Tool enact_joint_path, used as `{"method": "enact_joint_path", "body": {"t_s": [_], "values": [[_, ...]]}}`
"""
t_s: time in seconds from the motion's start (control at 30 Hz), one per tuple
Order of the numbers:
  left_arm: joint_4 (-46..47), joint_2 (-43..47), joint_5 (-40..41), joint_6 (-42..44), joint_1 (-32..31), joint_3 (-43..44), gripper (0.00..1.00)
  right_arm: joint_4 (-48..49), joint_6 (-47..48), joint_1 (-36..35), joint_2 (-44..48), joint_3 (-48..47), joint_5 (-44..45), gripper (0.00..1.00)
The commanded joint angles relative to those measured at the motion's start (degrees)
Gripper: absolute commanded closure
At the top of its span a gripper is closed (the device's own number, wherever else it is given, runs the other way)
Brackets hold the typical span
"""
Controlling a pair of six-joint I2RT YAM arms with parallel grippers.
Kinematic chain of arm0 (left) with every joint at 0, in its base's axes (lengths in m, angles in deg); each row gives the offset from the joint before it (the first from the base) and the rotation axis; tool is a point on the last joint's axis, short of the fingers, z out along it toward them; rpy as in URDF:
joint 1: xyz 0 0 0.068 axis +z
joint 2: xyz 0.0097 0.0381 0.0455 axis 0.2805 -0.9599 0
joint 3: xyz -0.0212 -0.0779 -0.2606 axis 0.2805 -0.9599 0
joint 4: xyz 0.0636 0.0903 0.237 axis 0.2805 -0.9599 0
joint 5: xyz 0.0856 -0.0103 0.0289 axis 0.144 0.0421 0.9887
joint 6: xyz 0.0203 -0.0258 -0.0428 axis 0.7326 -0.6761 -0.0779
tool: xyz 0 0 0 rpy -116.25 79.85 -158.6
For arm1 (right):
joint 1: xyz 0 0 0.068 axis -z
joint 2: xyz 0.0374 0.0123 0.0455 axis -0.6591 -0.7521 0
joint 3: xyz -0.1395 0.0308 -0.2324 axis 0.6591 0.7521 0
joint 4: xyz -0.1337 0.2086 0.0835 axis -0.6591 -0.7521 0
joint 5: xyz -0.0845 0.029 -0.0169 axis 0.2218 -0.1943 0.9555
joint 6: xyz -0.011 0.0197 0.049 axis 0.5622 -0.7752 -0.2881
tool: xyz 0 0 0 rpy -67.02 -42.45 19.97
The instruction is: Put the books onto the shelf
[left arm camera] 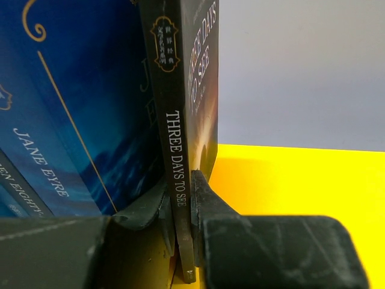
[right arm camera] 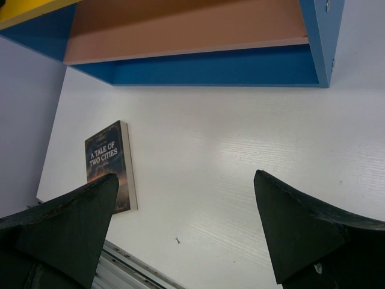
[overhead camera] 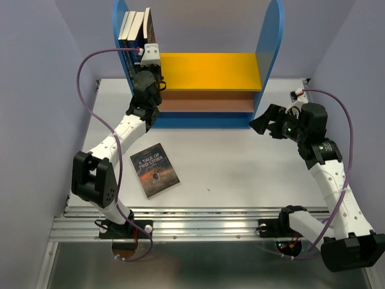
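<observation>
White table (overhead camera: pixel 240 162), pale lilac walls (overhead camera: pixel 36 60) on three sides. The shelf (overhead camera: pixel 271 48) stands at the far edge.

Done: a short row of books (overhead camera: pixel 133 27) stands upright on the yellow board (overhead camera: pixel 210 71), packed against the left side panel (overhead camera: pixel 120 36). Count looks like three or four from above, not certain. "Jane Eyre" (left arm camera: pixel 72 120) is among them.

In hand: left gripper (left arm camera: pixel 180 186) is clamped on the spine of "Three Days to See" (left arm camera: pixel 174 120), which is upright at the right end of the row and against its neighbour. Cannot tell whether its lower edge rests on the board. Judgement: placement nearly finished, release pending.

Left to do: "A Tale of Two Cities" (overhead camera: pixel 155 170) lies flat, cover up, on the table in front of the shelf, beside the left arm. Right gripper (right arm camera: pixel 185 177) hangs over the table near the shelf's right front, jaws spread wide, holding nothing. No other loose book in view.
</observation>
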Motion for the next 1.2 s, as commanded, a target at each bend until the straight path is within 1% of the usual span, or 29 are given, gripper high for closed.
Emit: {"method": "enact_joint_path", "body": {"t_s": [0.0, 0.13, 0.33, 0.53, 0.57, 0.6, 0.77, 0.87, 0.9, 0.93, 1.17], "values": [[0.2, 4.23, 2.97, -1.14, 1.1, 2.06, 1.0, 1.01, 0.28, 0.0, 0.2, -2.7, -0.61, 0.0], [-1.57, 5.46, 2.53, -3.87, 1.1, 1.97, 1.0, 1.1, 0.01, 0.0, -0.06, -2.96, -1.14, 0.0], [-3.5, 6.69, 2.0, -5.45, 1.1, 1.36, 1.0, 1.1, 0.01, 0.0, -0.06, -2.78, -1.58, 0.0], [-4.56, 5.81, 2.61, -5.63, 1.01, 2.15, 1.0, 1.1, 0.01, 0.0, -0.06, -2.7, -1.58, 0.0], [-5.0, 5.72, 2.53, -5.63, 1.01, 2.24, 0.98, 1.01, 0.01, 0.0, -0.06, -2.61, -1.58, 0.0], [-5.0, 5.72, 2.61, -5.81, 1.01, 2.15, 0.9, 1.1, -0.07, 0.0, -0.15, -2.61, -1.58, 0.0], [-5.26, 6.07, 3.05, -6.51, 1.01, 2.15, 0.78, 1.1, -0.08, 0.0, -0.24, -2.61, -1.76, 0.0], [-5.26, 5.99, 3.14, -6.34, 1.01, 2.41, 0.67, 1.01, -0.08, 0.0, -0.24, -2.61, -1.84, 0.0], [-5.35, 6.07, 3.05, -6.16, 0.92, 2.5, 0.62, 1.01, -0.08, 0.0, -0.07, -2.52, -1.76, 0.0], [-5.35, 5.99, 3.23, -6.16, 0.92, 2.5, 0.59, 1.01, 0.01, 0.0, -0.15, -2.43, -1.76, 0.0], [-5.53, 6.16, 3.23, -6.25, 0.75, 2.77, 0.58, 1.1, 0.1, 0.0, 0.11, -2.26, -1.76, 0.0]]}}
